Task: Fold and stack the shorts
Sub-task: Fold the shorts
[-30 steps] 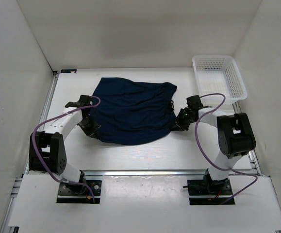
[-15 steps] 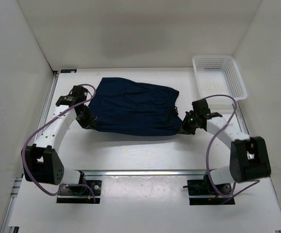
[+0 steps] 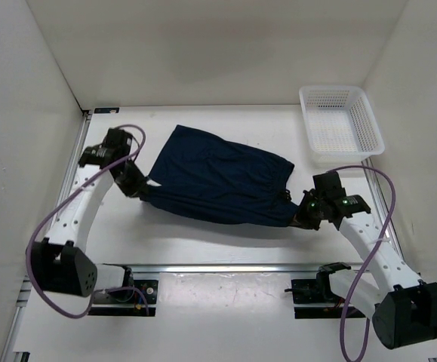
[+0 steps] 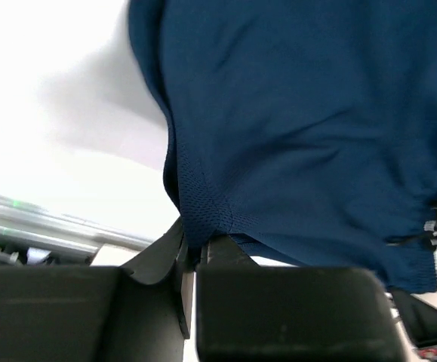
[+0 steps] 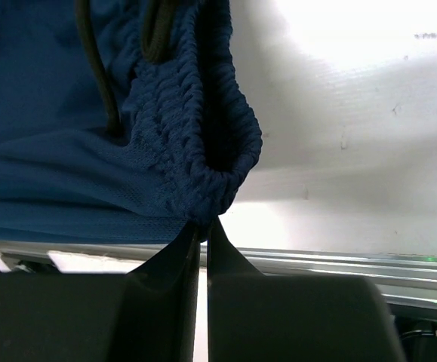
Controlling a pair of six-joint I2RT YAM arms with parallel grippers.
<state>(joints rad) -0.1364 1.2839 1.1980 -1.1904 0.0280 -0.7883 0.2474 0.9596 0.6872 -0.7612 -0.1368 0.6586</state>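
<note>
Shifted nearer and askew, shorts (image 3: 222,185) sit outside the basket (image 3: 331,89), pinched by left tool (image 3: 144,193) and right tool (image 3: 300,220).

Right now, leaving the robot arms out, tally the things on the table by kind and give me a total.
Dark navy fabric shorts: 1
White plastic mesh basket: 1
Total: 2

Lies pulled out wide across the middle of the table (image 3: 203,245) as one pair of dark navy shorts (image 3: 218,185), slants from far left to near right, shows soft, lightly wrinkled fabric, ends at the right in a gathered elastic waistband (image 5: 203,143) with a dark drawstring (image 5: 90,68), and is pinched at both near corners.
</note>
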